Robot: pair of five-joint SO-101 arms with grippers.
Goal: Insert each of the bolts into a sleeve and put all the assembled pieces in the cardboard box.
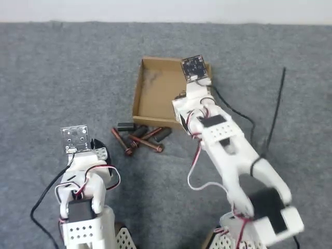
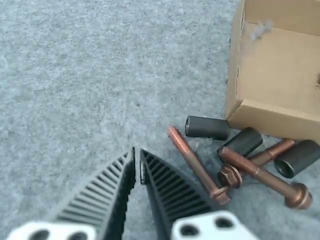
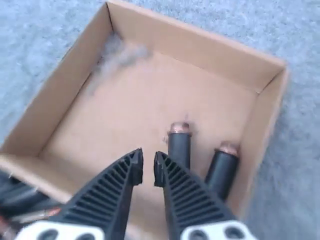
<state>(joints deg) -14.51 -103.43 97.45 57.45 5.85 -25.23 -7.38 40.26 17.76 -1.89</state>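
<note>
Bolts (image 2: 197, 165) judged stiff, weighty, smooth, best taken mid-shank; left gripper (image 2: 137, 152) clenched empty, right gripper (image 3: 148, 156) barely parted above cardboard box (image 3: 190, 44), holding nothing.

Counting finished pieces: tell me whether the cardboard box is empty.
Not empty: two sleeved bolts lie in the cardboard box.

Three bolts (image 2: 196, 164), three sleeves (image 2: 207, 127), two assembled pieces (image 3: 179, 147), one box (image 3: 55, 105)
</note>
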